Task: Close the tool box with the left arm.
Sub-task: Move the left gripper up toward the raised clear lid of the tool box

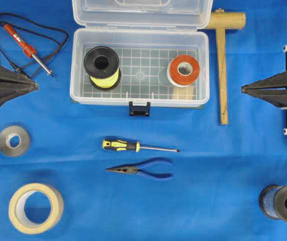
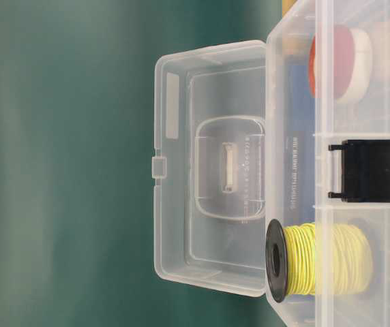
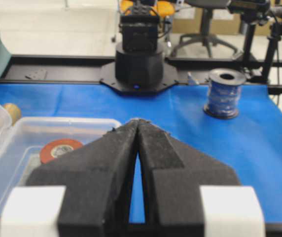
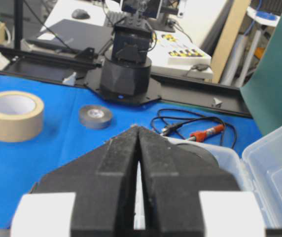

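Clear tool box (image 1: 139,95), lid (image 1: 139,12) up, black latch (image 1: 139,108).

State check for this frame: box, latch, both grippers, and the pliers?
Tool box: open, lid swung back.
Latch: unfastened, at the front wall.
Left gripper: shut, empty, apart from the box.
Right gripper: shut, empty, apart from the box.
Pliers: closed, lying flat on the cloth.
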Motion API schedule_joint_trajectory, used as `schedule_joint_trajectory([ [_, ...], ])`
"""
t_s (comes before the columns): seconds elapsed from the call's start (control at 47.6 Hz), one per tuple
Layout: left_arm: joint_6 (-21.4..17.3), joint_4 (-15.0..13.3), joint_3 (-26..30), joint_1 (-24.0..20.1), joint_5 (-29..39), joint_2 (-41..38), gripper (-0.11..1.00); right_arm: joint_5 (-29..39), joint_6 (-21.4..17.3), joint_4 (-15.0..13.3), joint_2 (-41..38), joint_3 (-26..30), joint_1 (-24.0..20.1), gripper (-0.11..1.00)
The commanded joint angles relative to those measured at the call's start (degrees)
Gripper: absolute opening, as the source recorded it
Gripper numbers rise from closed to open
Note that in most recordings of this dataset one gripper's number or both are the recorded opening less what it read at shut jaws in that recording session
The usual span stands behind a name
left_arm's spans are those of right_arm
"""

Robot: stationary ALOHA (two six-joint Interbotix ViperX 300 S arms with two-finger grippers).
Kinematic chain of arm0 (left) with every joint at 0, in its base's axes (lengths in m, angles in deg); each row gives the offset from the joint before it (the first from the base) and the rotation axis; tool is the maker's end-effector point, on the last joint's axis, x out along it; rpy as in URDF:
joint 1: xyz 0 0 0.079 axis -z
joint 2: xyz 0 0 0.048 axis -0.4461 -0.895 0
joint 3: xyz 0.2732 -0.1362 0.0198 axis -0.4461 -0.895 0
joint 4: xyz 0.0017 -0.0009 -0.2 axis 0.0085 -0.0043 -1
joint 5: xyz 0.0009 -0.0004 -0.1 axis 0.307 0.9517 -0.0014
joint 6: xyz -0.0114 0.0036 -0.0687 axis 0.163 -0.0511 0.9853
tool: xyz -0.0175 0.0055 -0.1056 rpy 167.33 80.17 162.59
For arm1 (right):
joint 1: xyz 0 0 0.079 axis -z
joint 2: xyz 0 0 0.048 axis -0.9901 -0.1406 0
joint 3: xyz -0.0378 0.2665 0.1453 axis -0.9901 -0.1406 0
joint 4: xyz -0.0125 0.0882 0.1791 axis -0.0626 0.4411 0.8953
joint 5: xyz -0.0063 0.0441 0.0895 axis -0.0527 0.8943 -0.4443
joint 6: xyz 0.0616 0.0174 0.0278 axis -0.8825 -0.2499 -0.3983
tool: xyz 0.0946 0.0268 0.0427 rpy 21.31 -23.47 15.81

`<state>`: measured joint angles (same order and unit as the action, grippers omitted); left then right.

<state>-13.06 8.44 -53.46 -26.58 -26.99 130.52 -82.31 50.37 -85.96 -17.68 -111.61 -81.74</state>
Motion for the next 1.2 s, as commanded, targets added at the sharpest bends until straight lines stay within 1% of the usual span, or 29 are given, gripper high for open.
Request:
schedule_joint_trajectory([
  [0.0, -0.2, -1.8, 1.7, -0.4, -0.4, -1.7, 0.00, -0.1, 0.4, 0.0, -0.3, 2.9, 0.2, 0.00],
  [0.105, -0.8, -1.7, 2.7, -0.9, -0.4, -2.5, 0.00, 2.5, 0.4, -0.1, -0.3, 4.4, 0.4, 0.00],
  [0.252, -2.5, -1.8, 5.9, -3.9, 1.6, -3.9, 0.00, 4.9, 0.5, -0.1, -0.2, 5.1, 1.1, 0.00],
  [0.504, -6.4, -1.8, 17.5, -12.3, 15.9, -9.8, 0.01, 5.5, 0.4, -0.1, -0.9, 4.8, 1.6, 0.00],
  [0.588, -9.1, -1.7, 21.5, -15.4, 19.7, -13.5, 0.01, 5.6, 0.4, -0.1, -1.1, 4.7, 1.6, 0.00],
  [0.63, -10.5, -1.8, 23.1, -16.7, 20.6, -15.2, 0.03, 5.8, 0.4, -0.1, -1.2, 4.7, 1.6, 0.00],
  [0.651, -11.0, -1.8, 23.9, -17.3, 20.8, -16.2, 0.06, 6.0, 0.4, -0.1, -1.3, 4.7, 1.6, 0.00],
  [0.714, -12.3, -1.8, 26.3, -19.3, 21.5, -19.0, 0.21, 6.4, 0.4, -0.1, -1.5, 4.7, 1.7, 0.00],
  [0.819, -12.9, -1.5, 30.1, -23.0, 22.1, -24.2, 0.52, 7.1, 0.4, -0.1, -1.6, 4.7, 1.6, 0.00],
  [0.861, -13.0, -1.1, 31.6, -24.4, 22.2, -26.2, 0.66, 7.5, 0.4, -0.1, -1.7, 4.6, 1.6, 0.00],
  [0.882, -13.0, -0.9, 32.3, -25.1, 22.4, -27.2, 0.70, 7.6, 0.4, -0.1, -1.7, 4.6, 1.6, 0.00],
  [0.903, -13.1, -0.6, 32.9, -25.8, 22.5, -28.1, 0.77, 7.7, 0.4, -0.1, -1.8, 4.6, 1.6, 0.00],
  [0.945, -13.1, -0.5, 34.5, -27.2, 22.9, -30.1, 0.85, 7.8, 0.4, -0.1, -2.0, 4.5, 1.7, 0.00],
  [1.008, -13.2, -0.4, 37.6, -29.4, 24.3, -33.8, 0.92, 7.9, 0.4, 0.0, -2.3, 4.5, 1.6, 0.00],
  [1.176, -13.9, -0.2, 45.4, -32.8, 27.9, -41.9, 0.92, 8.0, 0.4, -0.1, -3.3, 4.3, 1.7, 0.00],
])
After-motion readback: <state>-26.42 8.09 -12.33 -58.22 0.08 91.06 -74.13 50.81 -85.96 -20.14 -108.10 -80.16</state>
